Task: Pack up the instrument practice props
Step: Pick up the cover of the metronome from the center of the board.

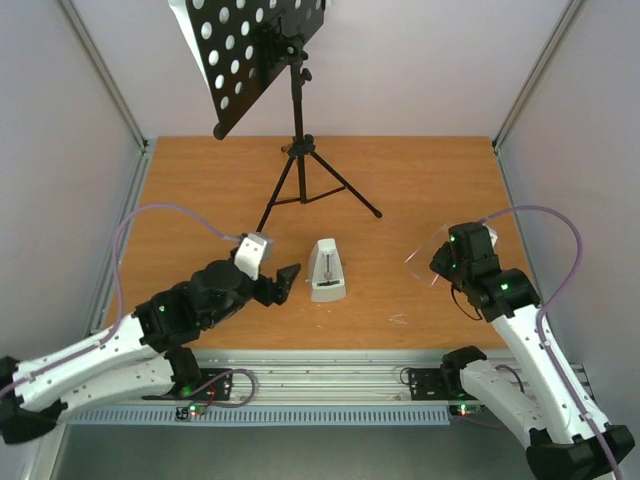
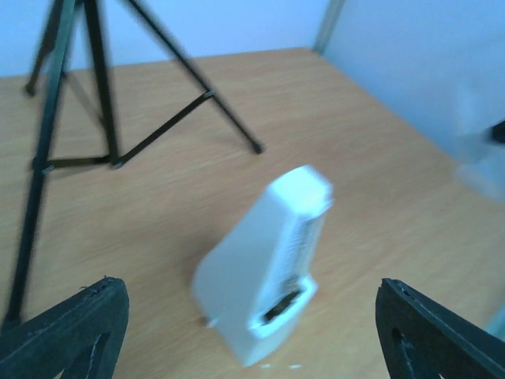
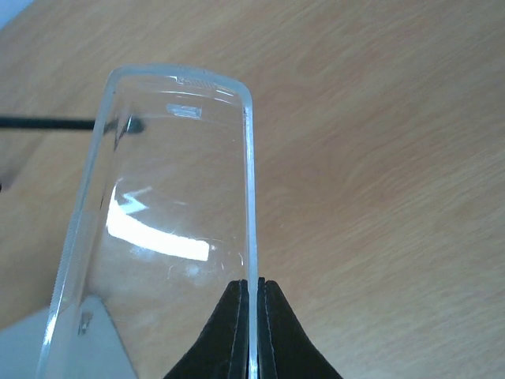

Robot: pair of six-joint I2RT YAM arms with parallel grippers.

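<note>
Wooden surface [image 1: 200,200] between pale walls carries the props. At its far side the music stand [image 1: 297,150] is upright on its tripod, and a white edge at the desk's left is probably the sheet of music [image 1: 183,30].

The metronome [image 1: 327,272] stands upright near the middle. The left pincer [image 1: 283,283] is just beside it, spread wide and touching nothing. The right pincer [image 3: 254,288] is pressed together on the thin rim of a stiff clear cover [image 3: 173,197], which it holds above the surface, well apart from the metronome.

The risks, in my judgement:
- The metronome is tall with slanted sides, so a grip too high can slide off and tip it.
- The cover is held by one edge only, so it may tilt and not line up with the metronome.
</note>
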